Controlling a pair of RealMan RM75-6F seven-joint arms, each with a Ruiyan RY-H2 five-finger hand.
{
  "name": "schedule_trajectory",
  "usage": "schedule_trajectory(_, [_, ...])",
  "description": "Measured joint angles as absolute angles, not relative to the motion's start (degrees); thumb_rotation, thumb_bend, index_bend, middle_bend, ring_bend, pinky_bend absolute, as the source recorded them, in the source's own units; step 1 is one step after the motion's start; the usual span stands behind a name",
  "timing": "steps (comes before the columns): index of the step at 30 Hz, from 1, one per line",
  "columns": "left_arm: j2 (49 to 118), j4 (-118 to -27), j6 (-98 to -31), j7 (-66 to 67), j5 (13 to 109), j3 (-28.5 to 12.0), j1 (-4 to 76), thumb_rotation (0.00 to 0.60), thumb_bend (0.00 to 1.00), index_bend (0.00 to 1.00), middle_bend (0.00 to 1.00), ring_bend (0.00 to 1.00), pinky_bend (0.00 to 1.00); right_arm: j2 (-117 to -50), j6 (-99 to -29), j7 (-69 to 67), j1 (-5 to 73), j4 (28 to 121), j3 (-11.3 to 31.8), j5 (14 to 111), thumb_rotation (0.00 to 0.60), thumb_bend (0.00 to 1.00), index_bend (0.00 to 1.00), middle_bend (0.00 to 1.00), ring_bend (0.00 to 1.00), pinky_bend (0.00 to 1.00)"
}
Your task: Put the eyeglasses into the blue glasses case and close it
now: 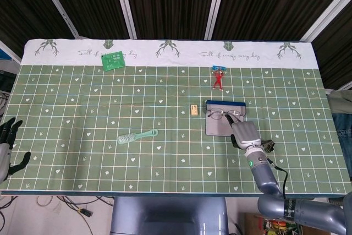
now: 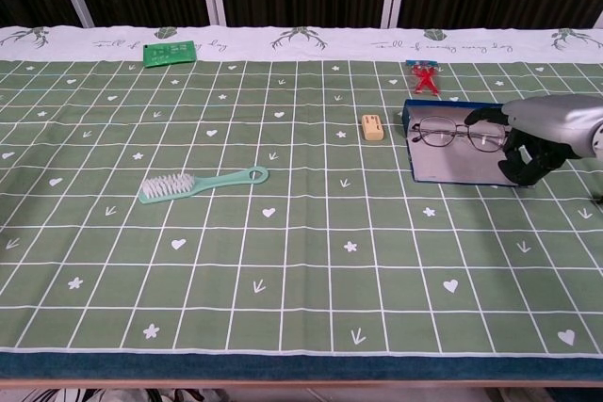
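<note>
Eyeglasses lay in open case; right hand at case's right end, lid not yet shut.

The eyeglasses (image 2: 459, 132) lay across the far part of the open blue glasses case (image 2: 452, 165), lenses up, just before its raised blue back wall. Right hand (image 2: 528, 143) sat at the case's right end, fingers (image 2: 483, 116) curled down beside the right lens; whether it actually gripped the frame or the case edge could not be told. Left hand (image 1: 7, 146) hung off the table's left edge, fingers apart, holding nothing. Judged: glasses should be nudged fully inside and temples kept clear of the rim before folding the lid over, slowly, so nothing gets pinched. Eraser-like block (image 2: 373, 127) just left of the case; red clip (image 2: 424, 75) beyond it; brush (image 2: 201, 184) well apart.
</note>
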State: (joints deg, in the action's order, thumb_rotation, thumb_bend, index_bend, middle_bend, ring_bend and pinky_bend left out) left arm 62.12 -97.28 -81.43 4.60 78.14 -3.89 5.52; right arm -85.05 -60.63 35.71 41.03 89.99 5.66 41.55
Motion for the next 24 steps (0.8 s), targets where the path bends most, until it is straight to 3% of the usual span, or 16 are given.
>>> schedule_trajectory(24, [62.0, -97.3, -81.4, 4.7, 77.8, -4.0, 5.5, 0.6, 0.36, 0.02, 0.0, 0.0, 0.0, -87.2, -57.3, 37.4, 42.9, 85.3, 6.8, 36.9, 0.6, 0.65, 0.09, 0.7, 0.74, 0.87])
